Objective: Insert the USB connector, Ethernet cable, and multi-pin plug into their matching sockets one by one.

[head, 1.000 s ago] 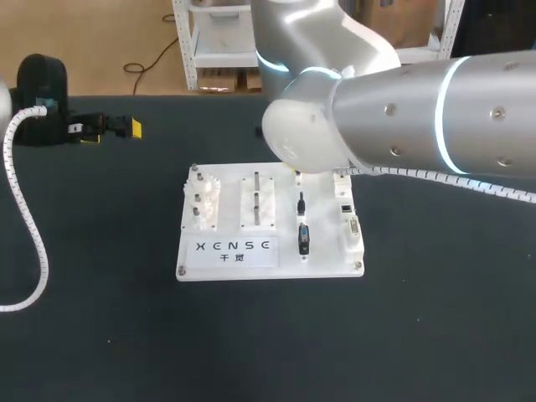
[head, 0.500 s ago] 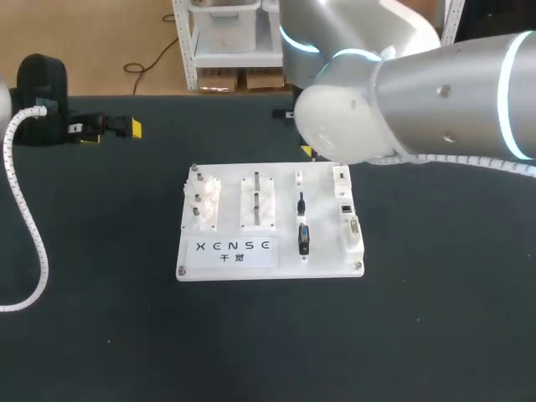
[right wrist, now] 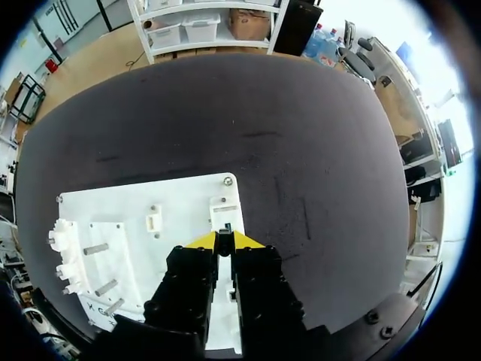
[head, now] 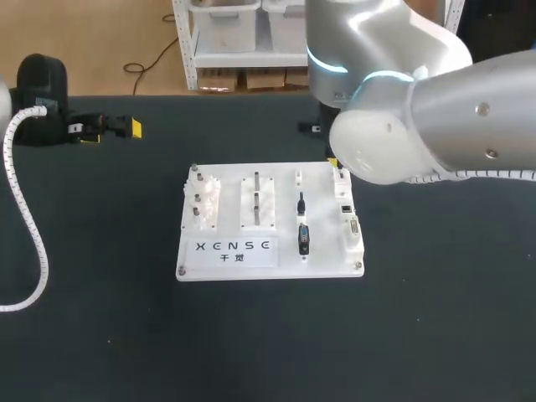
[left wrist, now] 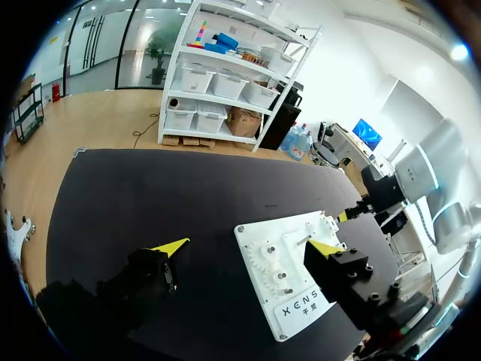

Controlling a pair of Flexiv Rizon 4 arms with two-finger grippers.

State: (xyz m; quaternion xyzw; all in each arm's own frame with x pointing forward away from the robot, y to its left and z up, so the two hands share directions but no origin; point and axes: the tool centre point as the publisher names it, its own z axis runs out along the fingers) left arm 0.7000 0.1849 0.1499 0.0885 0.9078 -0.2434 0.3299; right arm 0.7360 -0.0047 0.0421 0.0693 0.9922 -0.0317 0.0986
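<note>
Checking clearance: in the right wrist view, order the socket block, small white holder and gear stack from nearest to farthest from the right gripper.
1. Socket block, just ahead of the right gripper.
2. Small white holder, further along the board.
3. Gear stack, at the board's opposite end.

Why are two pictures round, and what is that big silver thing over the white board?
It is a robot with two arms. One picture looks down from above the black table. The round ones come from a camera on each wrist. On the table lies a white board with plugs standing on it and sockets along one edge. The left arm sits aside, its fingers wide open, holding nothing. The big silver right arm is over the socket edge; its fingers pinch something small and dark, too tiny to name.
</note>
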